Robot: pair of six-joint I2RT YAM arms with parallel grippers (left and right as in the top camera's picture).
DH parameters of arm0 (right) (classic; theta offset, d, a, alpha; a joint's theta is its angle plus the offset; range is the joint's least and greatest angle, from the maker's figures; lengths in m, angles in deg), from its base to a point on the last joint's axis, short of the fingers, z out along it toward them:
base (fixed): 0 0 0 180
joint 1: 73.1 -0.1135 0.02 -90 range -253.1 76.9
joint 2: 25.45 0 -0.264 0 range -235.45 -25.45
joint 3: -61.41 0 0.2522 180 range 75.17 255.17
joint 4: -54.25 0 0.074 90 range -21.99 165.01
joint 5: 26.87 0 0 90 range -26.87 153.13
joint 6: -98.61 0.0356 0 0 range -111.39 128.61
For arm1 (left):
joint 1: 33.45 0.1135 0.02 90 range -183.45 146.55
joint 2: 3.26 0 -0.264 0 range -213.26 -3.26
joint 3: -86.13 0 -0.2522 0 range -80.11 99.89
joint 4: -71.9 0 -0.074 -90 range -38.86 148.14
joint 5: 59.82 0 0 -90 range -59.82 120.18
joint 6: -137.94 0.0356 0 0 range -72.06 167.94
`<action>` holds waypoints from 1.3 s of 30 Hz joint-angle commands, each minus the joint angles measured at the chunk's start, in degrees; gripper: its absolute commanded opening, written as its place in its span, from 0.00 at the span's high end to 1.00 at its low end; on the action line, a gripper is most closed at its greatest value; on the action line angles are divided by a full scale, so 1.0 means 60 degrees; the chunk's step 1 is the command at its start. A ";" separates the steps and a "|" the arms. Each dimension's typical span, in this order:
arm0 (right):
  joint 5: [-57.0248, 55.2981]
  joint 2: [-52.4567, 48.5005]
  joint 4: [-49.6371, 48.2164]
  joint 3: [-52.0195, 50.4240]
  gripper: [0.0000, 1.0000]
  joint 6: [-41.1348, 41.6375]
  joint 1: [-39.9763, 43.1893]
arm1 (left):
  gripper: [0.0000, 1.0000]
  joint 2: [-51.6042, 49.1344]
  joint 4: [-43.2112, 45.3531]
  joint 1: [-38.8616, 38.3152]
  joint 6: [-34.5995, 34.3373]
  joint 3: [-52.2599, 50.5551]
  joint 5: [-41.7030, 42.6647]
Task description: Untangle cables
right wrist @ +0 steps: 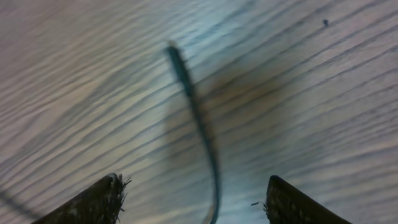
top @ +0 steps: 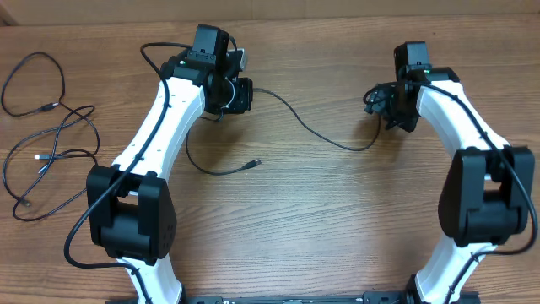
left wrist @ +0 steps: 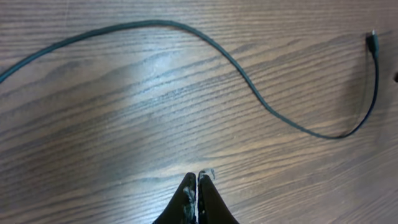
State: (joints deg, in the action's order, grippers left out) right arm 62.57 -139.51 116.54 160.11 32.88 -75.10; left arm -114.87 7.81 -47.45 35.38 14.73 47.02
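Note:
One thin black cable [top: 316, 133] runs from beside my left gripper [top: 242, 95] across the table's middle to under my right gripper [top: 390, 108]. In the left wrist view this cable [left wrist: 249, 84] arcs over the wood ahead of the shut, empty jaws [left wrist: 197, 178] and ends in a plug [left wrist: 372, 41]. In the right wrist view the blurred cable end [right wrist: 186, 87] lies on the table between the open fingers [right wrist: 194, 186], not gripped. A looped stretch ends in a plug [top: 255, 162] in front of the left arm. More cables [top: 51, 135] lie loosely tangled at the far left.
The table is bare brown wood [top: 337, 228]. The left arm's white link [top: 160, 127] crosses above the looped cable. The right arm [top: 472, 127] stands along the right side. Thick black robot wires run along both arms.

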 commanded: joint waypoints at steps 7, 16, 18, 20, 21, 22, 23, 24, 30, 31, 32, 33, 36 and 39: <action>0.0543 -0.0787 -0.0616 -0.0062 0.32 -0.0878 0.0080 | 0.96 0.0149 -0.0222 -0.0007 0.0310 0.0033 -0.0131; 0.0535 -0.1093 -0.0834 -0.0375 0.55 -0.0758 0.0015 | 0.96 0.0149 -0.0262 -0.0004 0.0313 0.0033 -0.0157; 0.0539 -0.1093 -0.0943 -0.0539 0.59 -0.0721 0.0015 | 0.96 0.0149 -0.0299 -0.0007 0.0313 0.0033 -0.0168; 0.0539 -0.1093 -0.0969 -0.0670 0.64 -0.0608 0.0015 | 0.96 0.0149 -0.0328 -0.0004 0.0313 0.0033 -0.0168; 0.0550 -0.1093 -0.0911 -0.0696 0.68 -0.0579 0.0015 | 0.96 0.0149 -0.0324 0.0004 0.0310 0.0033 -0.0197; 0.0608 -0.1093 -0.0856 -0.0699 0.73 -0.0583 0.0015 | 0.96 0.0149 -0.0324 0.0018 0.0310 0.0033 -0.0259; 0.0678 -0.1093 -0.0820 -0.0699 0.78 -0.0583 0.0015 | 0.96 0.0149 -0.0321 0.0033 0.0310 0.0033 -0.0328; 0.0794 -0.1093 -0.0790 -0.0699 0.85 -0.0586 0.0015 | 0.96 0.0149 -0.0321 0.0062 0.0310 0.0033 -0.0372; 0.1581 -0.0900 -0.0299 -0.0474 0.96 -0.0732 0.0015 | 0.96 0.0149 -0.0481 0.0306 0.0310 0.0033 -0.0025; 0.1865 -0.0790 -0.0109 -0.0328 0.96 -0.0962 0.0015 | 0.96 0.0149 -0.0535 0.0328 0.0313 0.0033 0.0171; 0.2208 -0.0641 0.0102 -0.0153 0.96 -0.1224 0.0015 | 0.96 0.0149 -0.0576 0.0335 0.0321 0.0033 0.0393; 0.2612 -0.0455 0.0328 0.0029 0.96 -0.1468 0.0015 | 0.96 0.0149 -0.0579 0.0335 0.0426 0.0033 0.0645; 0.3774 0.0160 0.0954 0.0554 0.96 -0.1745 0.0015 | 0.96 0.0149 -0.0495 0.0310 0.0922 0.0033 0.1224; 0.4932 0.0965 0.1599 0.1173 0.96 -0.1694 0.0015 | 0.91 0.0149 -0.0448 0.0273 0.0922 0.0033 0.1249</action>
State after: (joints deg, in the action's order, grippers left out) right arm 82.57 -141.58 125.37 162.04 24.42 -74.69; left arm -114.87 4.95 -45.57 38.62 14.73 51.30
